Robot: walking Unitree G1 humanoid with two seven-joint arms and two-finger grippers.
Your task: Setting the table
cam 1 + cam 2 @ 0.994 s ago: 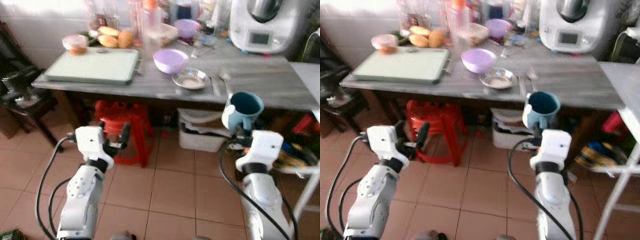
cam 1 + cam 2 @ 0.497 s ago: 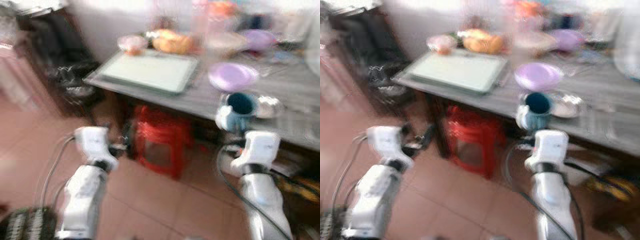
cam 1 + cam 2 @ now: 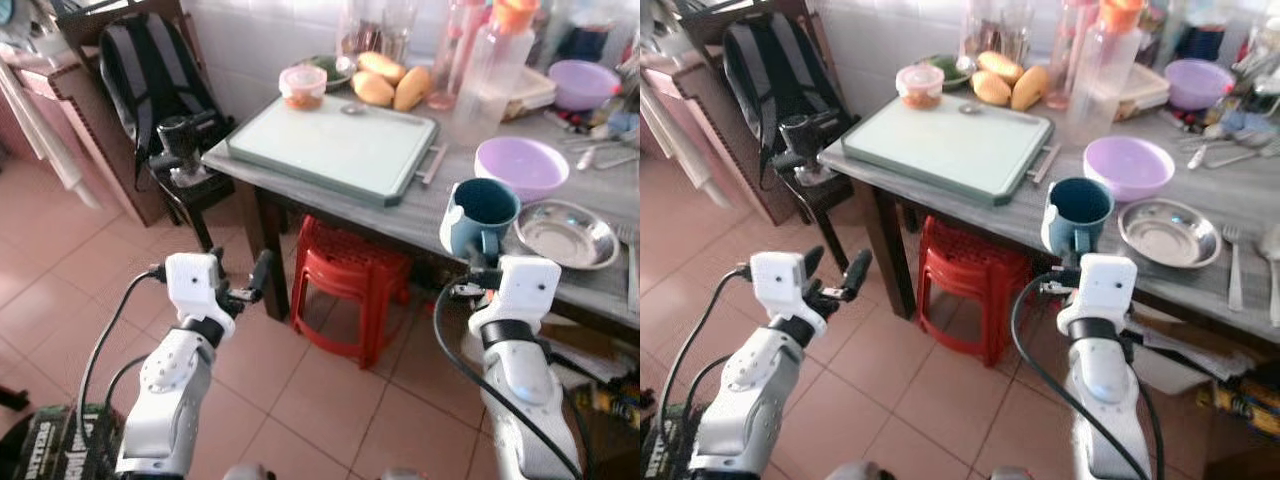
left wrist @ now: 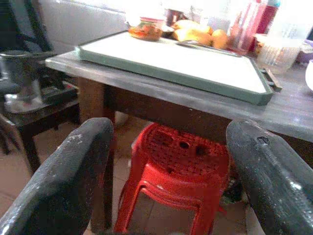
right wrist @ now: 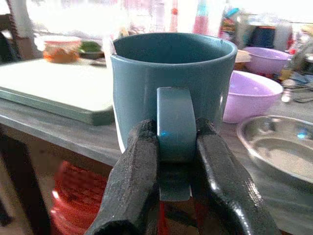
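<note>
My right gripper [image 3: 482, 268] is shut on the handle of a blue mug [image 3: 482, 214], held upright in front of the grey wooden table [image 3: 420, 215]. In the right wrist view both black fingers [image 5: 134, 176] clamp the mug [image 5: 171, 83] handle. On the table lie a purple bowl [image 3: 521, 165], a steel dish [image 3: 565, 232] and a large green-rimmed tray [image 3: 335, 145]. My left gripper [image 3: 240, 278] stands open and empty over the floor, left of the table's corner leg.
A red plastic stool [image 3: 358, 283] stands under the table. A dark chair with a backpack [image 3: 150, 70] and a dark jug-like appliance is at the left. Bottles, mangoes, a jar [image 3: 302, 85] and another purple bowl [image 3: 585, 82] crowd the table's back. Tiled floor [image 3: 60, 260] lies open at left.
The camera has swung left, so the table has shifted right in view and the chair now shows. My right gripper still holds the mug; the left stays open.
</note>
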